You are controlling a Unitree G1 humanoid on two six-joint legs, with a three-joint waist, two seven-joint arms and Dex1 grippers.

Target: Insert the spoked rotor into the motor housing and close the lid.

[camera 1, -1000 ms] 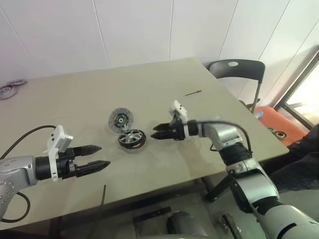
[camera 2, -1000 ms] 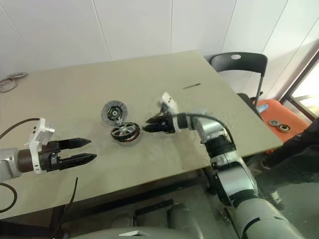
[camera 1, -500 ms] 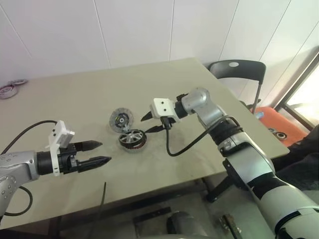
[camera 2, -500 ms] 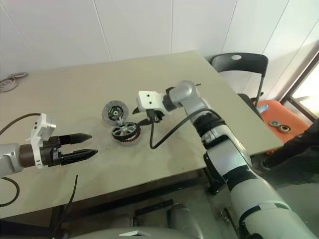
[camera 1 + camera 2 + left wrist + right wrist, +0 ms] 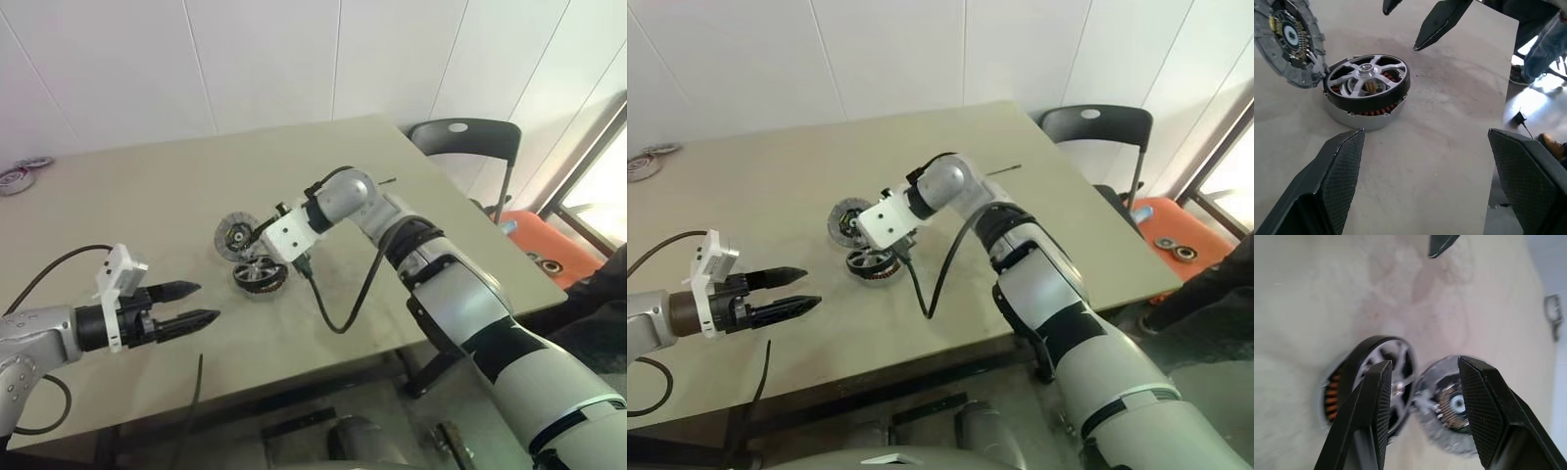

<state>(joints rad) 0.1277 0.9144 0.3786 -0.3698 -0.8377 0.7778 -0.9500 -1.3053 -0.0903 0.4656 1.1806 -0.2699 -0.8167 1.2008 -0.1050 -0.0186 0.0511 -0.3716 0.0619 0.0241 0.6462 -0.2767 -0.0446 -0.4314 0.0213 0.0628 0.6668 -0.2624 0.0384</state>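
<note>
Worktop (image 5: 147, 186): a beige surface that carries the motor parts near its middle. Beyond its far right corner stands a black chair (image 5: 470, 137), and an orange object (image 5: 549, 250) lies on the floor past that. A thin dark rod (image 5: 380, 182) lies on the worktop toward the chair, and small round parts (image 5: 15, 179) sit at the far left edge. A black cable (image 5: 343, 304) hangs from the right arm and loops in the air from its wrist back to the arm.

The motor housing (image 5: 1364, 115) rests flat on the worktop, copper windings visible through its side. The spoked rotor (image 5: 1367, 81) sits in it, dark rim and silver spokes facing up. The lid (image 5: 1288, 41) lies tilted against the housing's side, its inner face with the dark hub exposed; the lid is not yet on the housing.

The right gripper (image 5: 1422, 396) hangs just above the seam between housing and lid, fingers partly apart and holding nothing. The right arm's white wrist block stands between the head camera and part of the lid. The left gripper (image 5: 191, 305) hovers over the near left of the worktop, well apart from the motor, fingers spread wide and empty.

Compared with one second ago, the right gripper has swung from the right side of the motor to a position over it, and its wrist has rolled. The left gripper and the parts are unchanged.

No readable writing is visible.
</note>
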